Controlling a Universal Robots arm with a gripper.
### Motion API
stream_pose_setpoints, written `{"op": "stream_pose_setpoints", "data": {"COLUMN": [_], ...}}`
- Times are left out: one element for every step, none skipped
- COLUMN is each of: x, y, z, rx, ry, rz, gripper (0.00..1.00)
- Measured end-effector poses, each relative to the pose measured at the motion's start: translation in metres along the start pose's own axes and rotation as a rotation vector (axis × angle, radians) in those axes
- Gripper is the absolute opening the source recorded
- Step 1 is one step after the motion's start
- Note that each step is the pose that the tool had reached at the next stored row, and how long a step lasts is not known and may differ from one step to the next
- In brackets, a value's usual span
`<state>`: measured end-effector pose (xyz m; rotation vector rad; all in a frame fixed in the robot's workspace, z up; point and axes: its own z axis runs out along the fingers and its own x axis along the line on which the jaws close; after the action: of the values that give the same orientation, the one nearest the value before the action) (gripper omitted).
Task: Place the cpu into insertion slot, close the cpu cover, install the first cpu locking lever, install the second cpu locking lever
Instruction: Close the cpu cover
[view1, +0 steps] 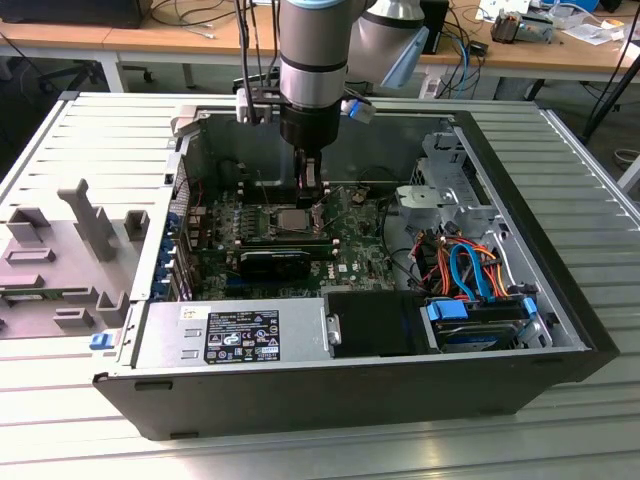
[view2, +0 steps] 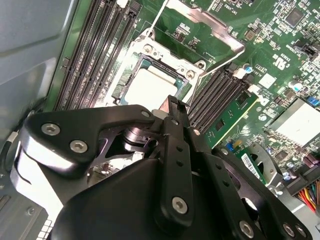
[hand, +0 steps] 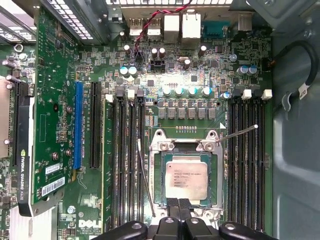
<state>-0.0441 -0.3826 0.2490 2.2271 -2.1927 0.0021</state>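
Silver-grey cpu (hand: 186, 181) lying flat in the insertion slot (hand: 218, 175), square to its metal rim, on the green circuit board (hand: 190, 70) of an open computer case (view1: 300, 400). The cpu cover (view2: 210, 24) is swung up off the socket; in the second wrist view the board shows through its square window. The first cpu locking lever (hand: 146, 177) and the second cpu locking lever (hand: 239, 132), thin wire rods, angle out from opposite sides of the socket, neither hooked down. The claw (hand: 178, 202) hangs over one edge of the chip, its two black fingers pressed together with nothing between them; whether the tips touch the chip cannot be told. Long memory slots (hand: 127, 165) flank the socket. In the exterior view the arm (view1: 313, 60) drops straight into the case and the claw sits just at 1 o'clock of the cpu. A long black expansion card (view1: 275, 262) lies at 6 o'clock of the socket, and blue and orange cables (view1: 465, 268) at 4 o'clock. Grey plastic fixtures (view1: 70, 250) rest on the ribbed metal counter (view1: 300, 455) at 9 o'clock of the case
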Motion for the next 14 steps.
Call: {"op": "stream_pose_setpoints", "data": {"x": [0.0000, 0.0000, 0.0001, 0.0000, 0.0000, 0.0000, 0.0000, 0.0000, 0.0000, 0.0001, 0.0001, 0.0001, 0.0000, 0.0001], "y": [0.0000, 0.0000, 0.0000, 0.0000, 0.0000, 0.0000, 0.0000, 0.0000, 0.0000, 0.0000, 0.0000, 0.0000, 0.0000, 0.0000], "z": [-0.0002, -0.0007, -0.0013, -0.0018, -0.0022, -0.0024, -0.0026, -0.0026, -0.0027, -0.0029, -0.0030, -0.0031, -0.0033, -0.0035], "rx": [-0.0001, -0.0001, -0.0001, 0.0000, 0.0000, 0.0000, -0.0001, 0.0000, 0.0000, -0.0001, 0.0000, 0.0000, -0.0001, -0.0001], "ry": [0.0001, 0.0002, 0.0003, 0.0001, -0.0001, 0.0000, 0.0001, 0.0000, 0.0000, 0.0001, 0.0001, 0.0001, 0.0001, 0.0002], "rz": [0.000, 0.000, 0.000, 0.000, 0.000, 0.000, 0.000, 0.000, 0.000, 0.000, 0.000, 0.000, 0.000, 0.000], "gripper": [0.11, 0.11, 0.11, 0.11, 0.11, 0.11, 0.11, 0.11, 0.11, 0.11, 0.11, 0.11, 0.11, 0.11]}}
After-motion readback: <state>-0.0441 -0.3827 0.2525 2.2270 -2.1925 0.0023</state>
